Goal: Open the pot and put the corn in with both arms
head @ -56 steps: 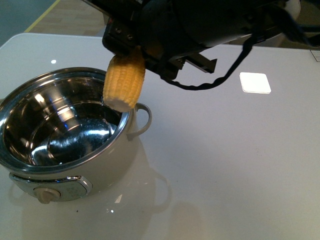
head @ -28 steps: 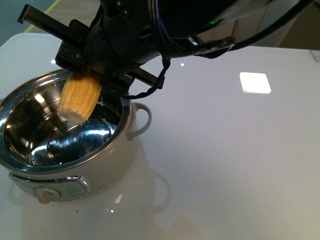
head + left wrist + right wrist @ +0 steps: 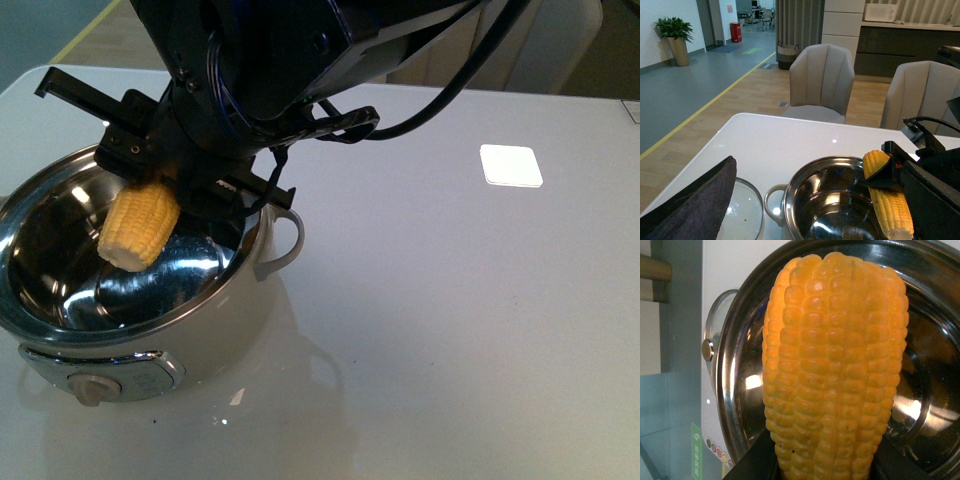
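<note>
1. I judge the opening step done: the pot [image 3: 140, 300] stands uncovered on the worktop [image 3: 450, 330], and its glass lid [image 3: 742, 215] lies flat just beside the pot.
2. My right tool [image 3: 160, 180] is clamped on the corn [image 3: 138, 228], which hangs above the pot's steel interior, not touching it. Lowering and release remain, by my reading.
3. The corn's long axis tilts steeply, its free end pointing down into the pot.
4. The left tool is fully open.
</note>
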`<state>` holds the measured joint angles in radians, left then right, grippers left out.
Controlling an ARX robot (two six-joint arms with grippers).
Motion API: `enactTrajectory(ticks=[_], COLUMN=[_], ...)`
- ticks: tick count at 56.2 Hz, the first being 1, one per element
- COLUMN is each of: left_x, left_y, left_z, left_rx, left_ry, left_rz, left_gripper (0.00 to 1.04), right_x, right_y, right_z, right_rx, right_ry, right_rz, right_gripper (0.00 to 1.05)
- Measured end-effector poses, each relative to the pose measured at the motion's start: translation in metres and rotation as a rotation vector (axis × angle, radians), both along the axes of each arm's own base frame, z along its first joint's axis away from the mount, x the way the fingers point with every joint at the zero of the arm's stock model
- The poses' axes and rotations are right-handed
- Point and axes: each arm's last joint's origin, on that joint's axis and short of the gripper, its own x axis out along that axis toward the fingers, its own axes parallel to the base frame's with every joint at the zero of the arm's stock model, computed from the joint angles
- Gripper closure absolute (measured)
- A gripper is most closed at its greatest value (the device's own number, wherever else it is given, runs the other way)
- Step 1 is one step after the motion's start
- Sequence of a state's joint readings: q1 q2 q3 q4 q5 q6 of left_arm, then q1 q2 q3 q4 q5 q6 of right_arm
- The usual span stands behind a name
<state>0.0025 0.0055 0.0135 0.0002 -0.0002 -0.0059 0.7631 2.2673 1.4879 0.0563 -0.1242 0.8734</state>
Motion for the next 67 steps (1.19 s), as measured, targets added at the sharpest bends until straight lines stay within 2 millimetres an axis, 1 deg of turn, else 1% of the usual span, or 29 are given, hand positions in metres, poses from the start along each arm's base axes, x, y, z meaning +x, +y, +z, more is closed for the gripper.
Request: enactTrajectory(ticks=[11,32,34,37,43,46,49,54,58,59,61,63,65,67], left_x=[0.0,0.0,0.0,0.0,0.0,0.0,0.0,0.0,0.0,0.0,0.0,0.0,0.0,0.0], left_y=[0.0,0.0,0.0,0.0,0.0,0.0,0.0,0.0,0.0,0.0,0.0,0.0,0.0,0.0], left_z=[0.0,0.0,0.0,0.0,0.0,0.0,0.0,0.0,0.0,0.0,0.0,0.0,0.0,0.0], left_rx=[0.0,0.0,0.0,0.0,0.0,0.0,0.0,0.0,0.0,0.0,0.0,0.0,0.0,0.0], left_ry=[0.0,0.0,0.0,0.0,0.0,0.0,0.0,0.0,0.0,0.0,0.0,0.0,0.0,0.0], left_rz=[0.0,0.0,0.0,0.0,0.0,0.0,0.0,0.0,0.0,0.0,0.0,0.0,0.0,0.0], left_gripper=[0.07,0.07,0.07,0.07,0.07,0.07,0.07,0.07,0.07,0.07,0.07,0.07,0.07,0.07], right_x=[0.001,0.0,0.0,0.0,-0.003,-0.007,-0.009,-0.01,-0.011,-0.012,-0.014,-0.018,-0.021,-0.028], right_y=[0.002,0.002,0.002,0.002,-0.002,-0.009,-0.016,-0.034,-0.058,-0.068,-0.082,-0.1,-0.109,-0.126], right_z=[0.001,-0.003,-0.003,-0.004,-0.005,-0.005,0.001,0.019,0.047,0.058,0.071,0.085,0.09,0.098], right_rx=[0.001,-0.005,-0.005,-0.004,0.002,0.008,0.022,0.063,0.132,0.155,0.177,0.193,0.193,0.171], right_ry=[0.001,0.011,0.012,0.012,0.014,0.017,0.008,-0.021,-0.078,-0.102,-0.134,-0.166,-0.183,-0.211], right_rz=[0.0,-0.001,-0.002,-0.002,-0.009,-0.021,-0.037,-0.081,-0.138,-0.156,-0.184,-0.218,-0.24,-0.281], right_gripper=[0.72,0.18,0.16,0.18,0.18,0.18,0.18,0.2,0.21,0.21,0.19,0.19,0.19,0.18])
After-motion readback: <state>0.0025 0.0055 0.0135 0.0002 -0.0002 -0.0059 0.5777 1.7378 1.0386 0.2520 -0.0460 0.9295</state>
